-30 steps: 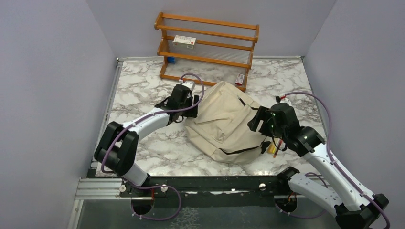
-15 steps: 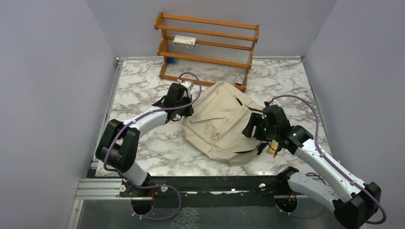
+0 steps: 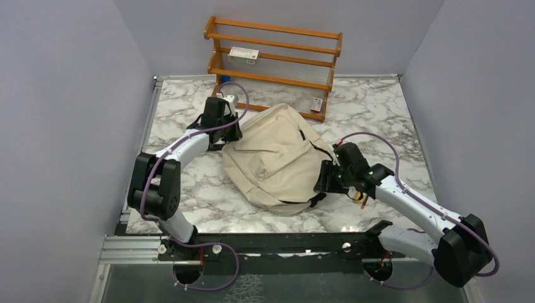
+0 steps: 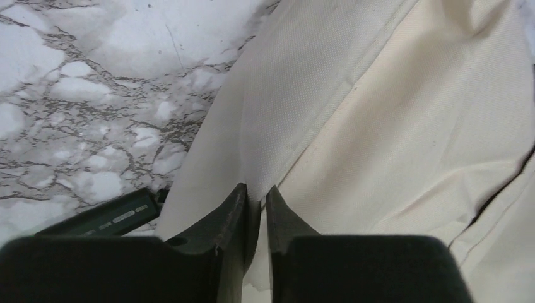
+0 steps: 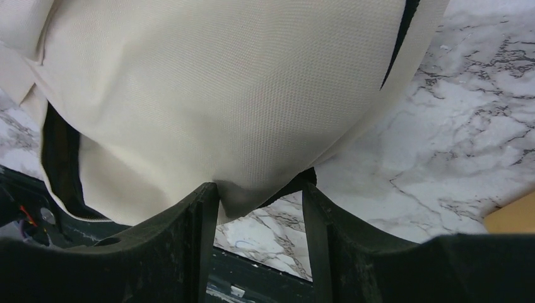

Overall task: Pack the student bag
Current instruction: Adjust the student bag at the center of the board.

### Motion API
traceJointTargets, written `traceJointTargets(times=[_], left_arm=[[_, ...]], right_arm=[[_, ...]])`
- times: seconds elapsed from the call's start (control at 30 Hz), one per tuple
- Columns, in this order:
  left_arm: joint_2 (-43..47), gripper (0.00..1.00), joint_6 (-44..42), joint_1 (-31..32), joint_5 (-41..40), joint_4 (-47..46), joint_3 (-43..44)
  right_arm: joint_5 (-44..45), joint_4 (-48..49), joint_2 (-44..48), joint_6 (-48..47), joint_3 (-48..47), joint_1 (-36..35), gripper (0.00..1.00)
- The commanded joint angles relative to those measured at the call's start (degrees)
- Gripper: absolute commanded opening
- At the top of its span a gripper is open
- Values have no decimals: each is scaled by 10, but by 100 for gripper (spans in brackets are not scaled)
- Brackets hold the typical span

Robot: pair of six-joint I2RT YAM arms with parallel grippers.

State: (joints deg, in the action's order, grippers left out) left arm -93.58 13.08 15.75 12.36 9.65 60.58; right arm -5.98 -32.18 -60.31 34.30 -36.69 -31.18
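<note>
The student bag (image 3: 271, 154), a large beige fabric backpack with black straps, lies flat in the middle of the marble table. My left gripper (image 3: 228, 134) is at its far left edge. In the left wrist view the left gripper (image 4: 255, 192) is shut on a fold of the bag's cream fabric (image 4: 391, 113). My right gripper (image 3: 322, 180) is at the bag's near right corner. In the right wrist view the right gripper (image 5: 260, 192) is open, and a corner of the bag (image 5: 221, 82) dips between its fingers against the left finger only.
A wooden rack (image 3: 274, 63) stands at the back with a white box (image 3: 243, 54) on a shelf and a small red-and-white item (image 3: 317, 104) at its right foot. A black labelled object (image 4: 107, 214) lies beside the left fingers. A yellow item (image 3: 361, 199) lies under the right arm.
The left gripper shut on the bag's edge and pulled the bag left and toward the back. The right gripper followed left along the bag's near corner, its jaws narrowing.
</note>
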Motion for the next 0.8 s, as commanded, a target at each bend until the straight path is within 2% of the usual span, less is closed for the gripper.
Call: traceJointTargets(times=[0.0, 0.13, 0.3, 0.43, 0.63, 0.77], left_arm=[[33, 28, 14, -2, 49, -31, 5], [107, 46, 35, -2, 39, -34, -31], [192, 56, 76, -2, 37, -23, -75], [256, 56, 128, -2, 37, -23, -126], [328, 55, 197, -1, 39, -20, -210], [368, 55, 220, -1, 27, -17, -251]], right_arm=[[-20, 17, 17, -13, -14, -2, 55], [16, 20, 81, -28, -46, -2, 57], [26, 4, 101, -64, -110, -2, 60], [-25, 12, 80, -82, -141, -2, 60], [-100, 75, 14, -51, -142, -4, 58], [-91, 120, -36, -19, -147, -42, 52]])
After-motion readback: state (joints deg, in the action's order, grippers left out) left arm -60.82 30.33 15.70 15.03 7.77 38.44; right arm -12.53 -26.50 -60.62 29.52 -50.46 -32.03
